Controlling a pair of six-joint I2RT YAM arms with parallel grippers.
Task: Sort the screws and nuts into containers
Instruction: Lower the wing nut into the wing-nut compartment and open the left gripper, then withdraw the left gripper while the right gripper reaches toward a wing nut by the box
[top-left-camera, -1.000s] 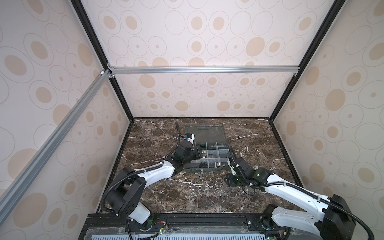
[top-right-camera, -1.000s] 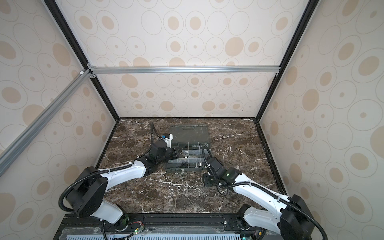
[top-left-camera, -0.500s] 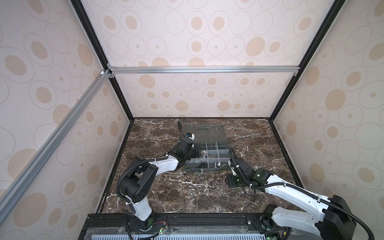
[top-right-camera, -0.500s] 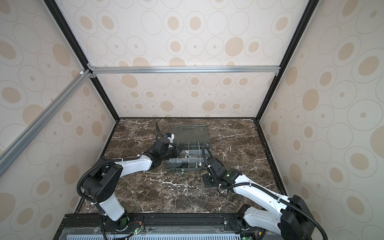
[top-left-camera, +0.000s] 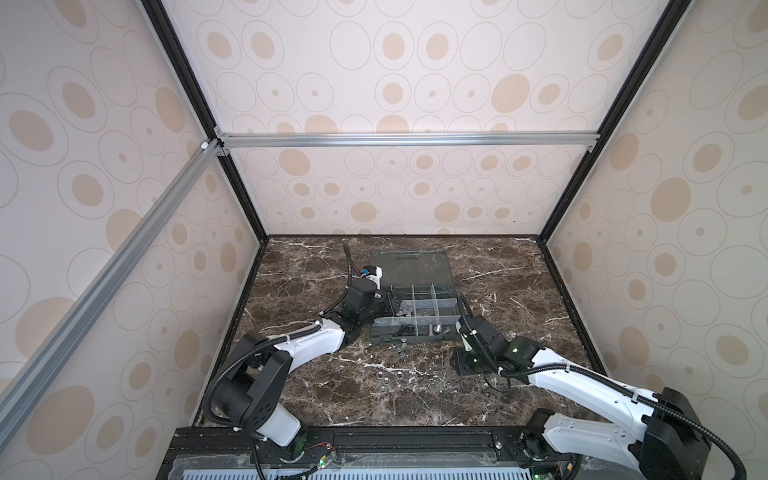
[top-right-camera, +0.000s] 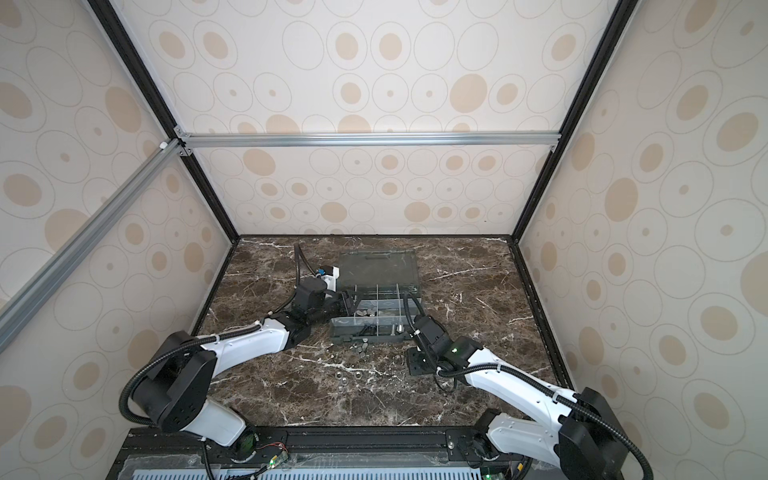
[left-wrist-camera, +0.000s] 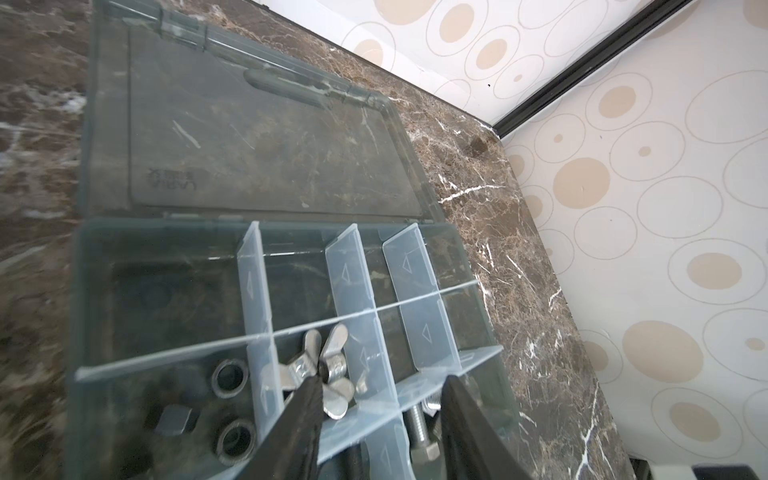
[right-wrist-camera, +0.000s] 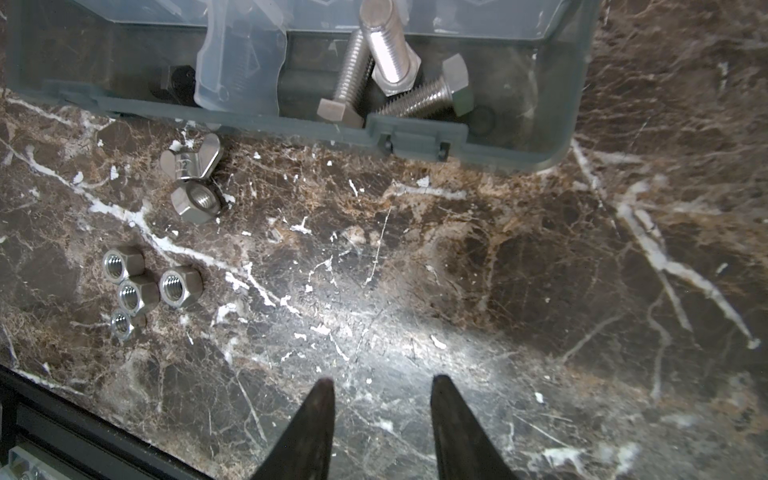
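Sorting hardware: release over a nut compartment, left side.

The left gripper (left-wrist-camera: 382, 419) is seen with jaws parted and nothing between them, poised above the organizer box (left-wrist-camera: 79, 291). Below it, wing nuts (left-wrist-camera: 322, 374) lie in a middle compartment and dark ring nuts (left-wrist-camera: 228, 376) in the one beside it. The right gripper (right-wrist-camera: 382, 415) is likewise spread and empty, held over the bare marble table (right-wrist-camera: 498, 270) near the box's front wall. Silver screws (right-wrist-camera: 386, 70) are lodged in a corner compartment. Outside the box, a cluster of hex nuts (right-wrist-camera: 141, 286) and a loose wing nut (right-wrist-camera: 191, 160) touching one more hex nut are noted on the table. The drop step is judged done. Next, a low, narrow pinch on one loose nut is called for.
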